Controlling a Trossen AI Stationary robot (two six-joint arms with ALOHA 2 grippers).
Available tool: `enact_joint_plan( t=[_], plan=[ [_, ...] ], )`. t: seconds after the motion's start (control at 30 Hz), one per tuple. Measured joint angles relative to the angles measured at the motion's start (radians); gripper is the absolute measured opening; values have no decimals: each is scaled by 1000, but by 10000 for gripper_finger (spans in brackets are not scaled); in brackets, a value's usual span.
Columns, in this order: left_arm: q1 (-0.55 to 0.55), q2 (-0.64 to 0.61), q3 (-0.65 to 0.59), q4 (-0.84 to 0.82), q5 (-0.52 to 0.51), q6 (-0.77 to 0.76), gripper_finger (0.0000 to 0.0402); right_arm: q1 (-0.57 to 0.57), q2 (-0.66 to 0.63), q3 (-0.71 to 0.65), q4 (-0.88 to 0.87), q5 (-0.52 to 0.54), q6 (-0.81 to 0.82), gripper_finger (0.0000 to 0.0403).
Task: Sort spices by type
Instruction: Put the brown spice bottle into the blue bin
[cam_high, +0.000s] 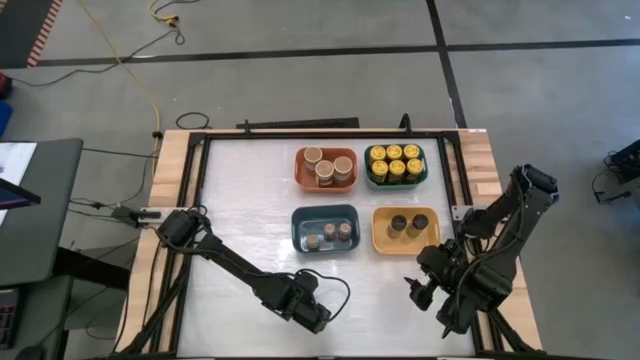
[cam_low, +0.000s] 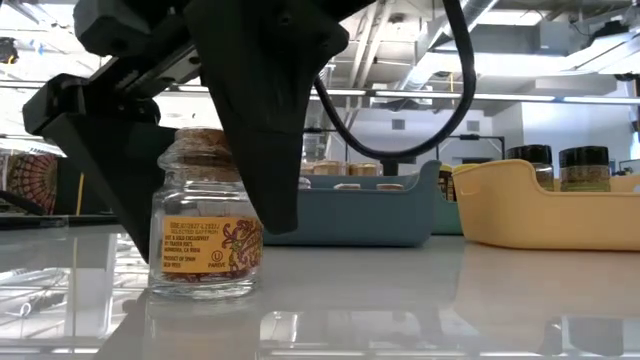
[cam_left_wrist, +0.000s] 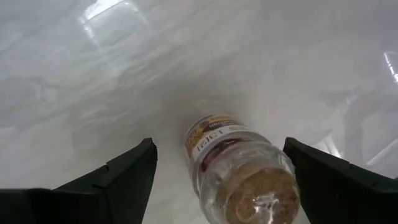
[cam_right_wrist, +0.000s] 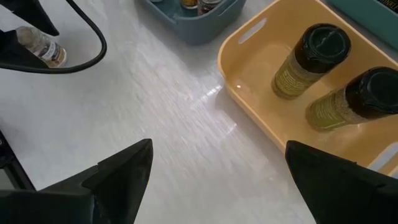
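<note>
A small glass spice jar (cam_low: 205, 215) with a cork top stood upright on the surface (cam_high: 250, 265) near the front edge, left of centre and well apart from the bins. The left hand (cam_low: 205, 150) was positioned around it with its fingers (cam_left_wrist: 118, 180) spread on either side of the glass; neither finger appeared to touch the jar, so nothing was held. To complete the grasp well, the fingers should close evenly on the jar body below the cork, keeping it upright, and the jar should then probably go to the blue bin (cam_high: 325, 228), which held similar brown-topped jars. The orange bin (cam_high: 326, 168) held tan-lidded jars, the teal bin (cam_high: 396, 165) yellow-lidded ones, and the yellow bin (cam_high: 406, 228) two dark-topped jars. The right hand (cam_high: 428, 292) waited near the front right, beside the yellow bin, fully open and empty. The surface was white and glossy, bordered by a wooden frame. Beyond it lay a grey floor with dark lines and a yellow cable (cam_high: 130, 60).
</note>
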Motion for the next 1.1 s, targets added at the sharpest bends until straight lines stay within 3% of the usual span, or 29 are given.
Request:
enact_joint_plan(
  t=[0.63, 0.87, 1.1],
  plan=[
    [0, 0, 0, -3, 10, 0, 201, 0, 0, 0, -6, 0, 0, 392],
    [0, -1, 0, 4, 26, 2, 195, 0, 0, 0, -7, 1, -6, 392],
    [20, -8, 0, 1, 35, 111, 195, 0, 0, 0, -8, 1, -9, 392]
  ],
)
